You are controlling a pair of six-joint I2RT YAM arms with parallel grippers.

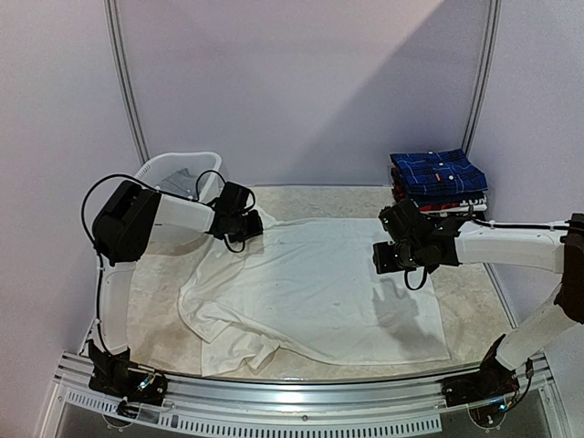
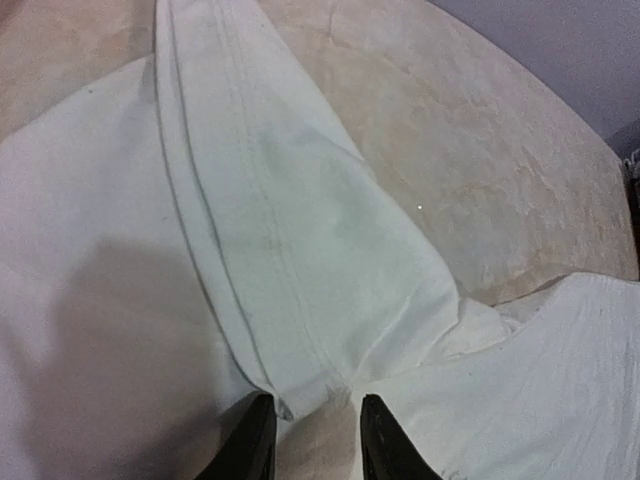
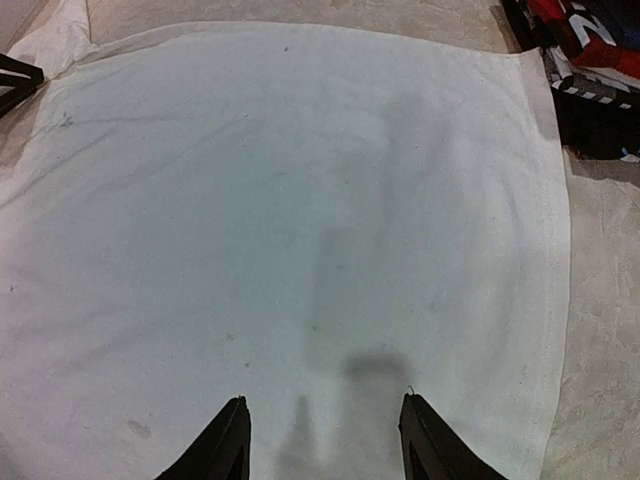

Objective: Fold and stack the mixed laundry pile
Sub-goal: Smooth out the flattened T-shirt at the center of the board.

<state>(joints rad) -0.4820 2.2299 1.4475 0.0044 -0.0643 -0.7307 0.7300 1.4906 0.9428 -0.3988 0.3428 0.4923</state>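
The table (image 1: pixel 474 310) carries the widest piece, the white shirt (image 1: pixel 310 292), spread flat across its middle, probably so its edges can be reached and turned over; its near-left part is rumpled and its right half lies smooth. At the far right corner stands the folded stack (image 1: pixel 438 187), right next to the shirt's corner and topped by the blue plaid shirt (image 1: pixel 436 170), parked there, I judge, to keep the folding area free. At the far left stands the white basket (image 1: pixel 157 170) with a grey garment (image 1: pixel 185 179) in it, not yet taken out. The left gripper (image 2: pixel 315 402) sits low at the shirt's far-left corner, its jaws narrowly apart astride the end of the sleeve (image 2: pixel 290 250), a sensible hold for drawing the sleeve inward; whether the pads truly pinch the cloth I cannot tell. The right gripper (image 3: pixel 324 400) hangs over the shirt's right half with its fingers spread and nothing between them, likely waiting to pin or lift that side. The overhead view alone shows the basket and the whole outline of the shirt; it and the right wrist view both show the right gripper's shadow on the shirt, which suggests that gripper is raised off the cloth. The left wrist view alone shows the sleeve's seams running between the fingers. The right wrist view shows small faint marks on the cloth and red fabric lower in the stack.
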